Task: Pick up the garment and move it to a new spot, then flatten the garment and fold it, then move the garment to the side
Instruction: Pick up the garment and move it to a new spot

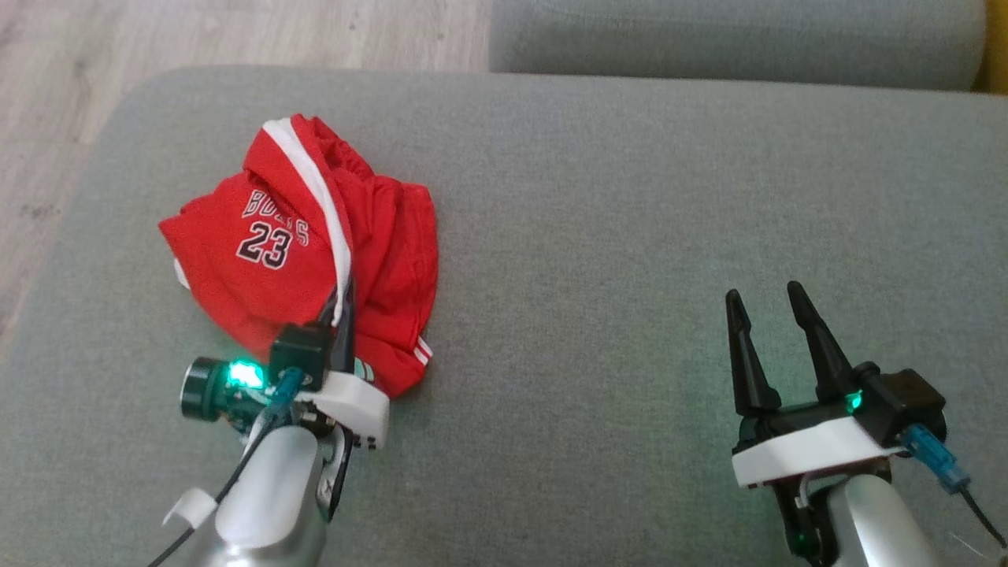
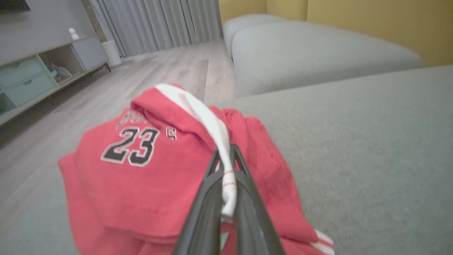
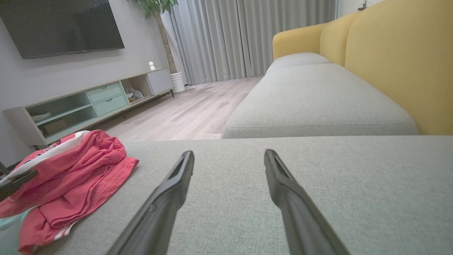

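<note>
Red garment (image 1: 260,236) lies just beyond the left end effector (image 1: 340,303), which pinches its white band (image 1: 315,189); the right end effector (image 1: 768,303) is wide, well apart.

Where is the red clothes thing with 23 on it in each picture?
Head view: red garment, upper left, on the grey cushion.
Left wrist view: centre and lower left, left gripper shut on its white stripe.
Right wrist view: lower left corner.
Shared landmark: that white stripe.
</note>
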